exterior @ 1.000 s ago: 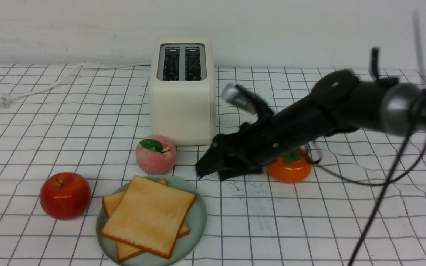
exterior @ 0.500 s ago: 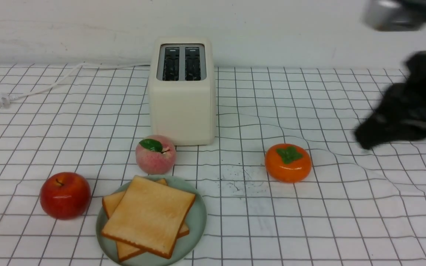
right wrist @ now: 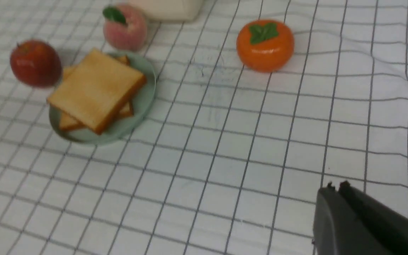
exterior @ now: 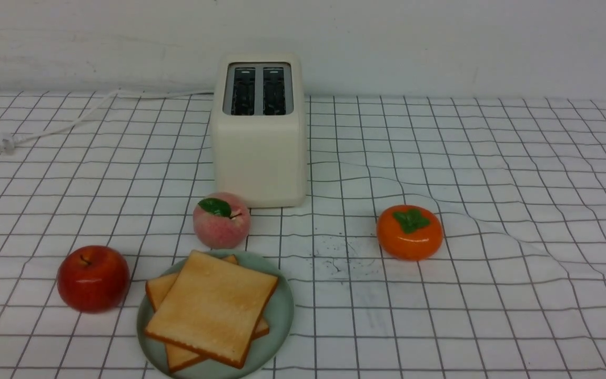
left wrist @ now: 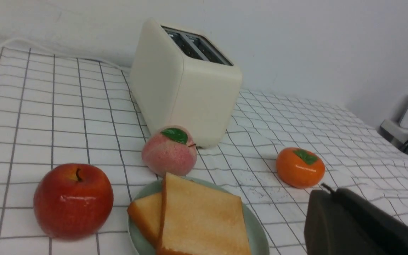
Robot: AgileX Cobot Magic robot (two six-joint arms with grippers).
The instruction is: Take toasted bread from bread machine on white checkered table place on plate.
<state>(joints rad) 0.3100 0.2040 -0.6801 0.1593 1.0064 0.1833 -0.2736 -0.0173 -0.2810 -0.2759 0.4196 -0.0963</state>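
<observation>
Two slices of toasted bread (exterior: 211, 306) lie stacked on the mint-green plate (exterior: 281, 317) at the front of the white checkered table (exterior: 492, 316). They also show in the left wrist view (left wrist: 200, 216) and the right wrist view (right wrist: 96, 88). The cream bread machine (exterior: 259, 142) stands behind, both slots empty. My left gripper (left wrist: 326, 193) is shut and empty, off to the side of the plate (left wrist: 257, 230). My right gripper (right wrist: 335, 187) is shut and empty above bare cloth, far from the plate (right wrist: 143, 102). Only the tip of my left gripper shows in the front view.
A red apple (exterior: 92, 278) sits left of the plate, a peach (exterior: 221, 220) behind it, and an orange persimmon (exterior: 410, 231) to the right. The toaster's white cord (exterior: 71, 118) trails off to the back left. The cloth is wrinkled on the right.
My right arm has swung away from beside the plate, up and to the right, and has left the front view. The toast, plate and fruits have not moved.
</observation>
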